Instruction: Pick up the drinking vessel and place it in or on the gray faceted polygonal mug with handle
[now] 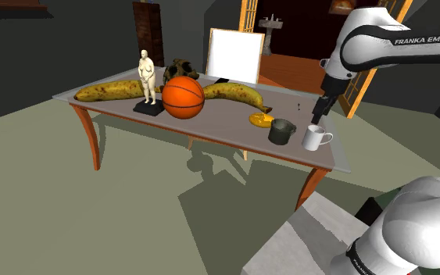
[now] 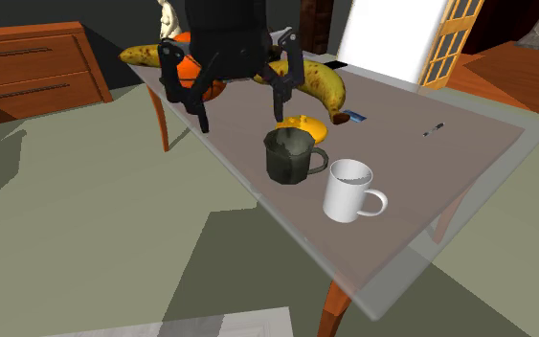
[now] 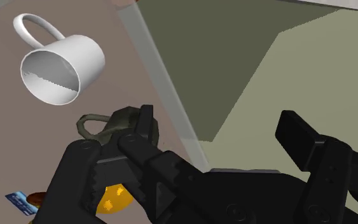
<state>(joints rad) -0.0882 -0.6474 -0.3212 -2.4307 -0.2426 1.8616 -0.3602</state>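
Shoulder view: the white mug (image 1: pixel 315 138) stands upright near the right end of the table (image 1: pixel 210 125), close to the edge, with bare tabletop around it and open floor beyond. The faceted mug (image 1: pixel 281 130) sits just beside it on that view's left. The two do not touch.

I see the gripper (image 1: pixel 317 113) hanging in the air above them, touching neither. In the second exterior view its fingers (image 2: pixel 203 124) are spread wide with nothing between them. One fingertip is out past the table's edge, over the floor.

From the wrist camera, one black finger covers part of the faceted mug (image 3: pixel 123 124) and cuts off a yellow object (image 3: pixel 115 197) beside it. The white mug (image 3: pixel 60 67) shows whole, rim and loop handle facing the lens.

The white mug (image 2: pixel 351 190) is smooth, round and plain. The faceted mug (image 2: pixel 291 156) is dark grey-green, built of flat planes, with a blocky handle.

Farther along the table lie a small blue card (image 2: pixel 356 117), two spotted bananas (image 1: pixel 112 91), an orange basketball (image 1: pixel 183 96) and a pale figurine (image 1: pixel 145 78) on a dark base. A dark lump behind the ball is too hidden for me to name.
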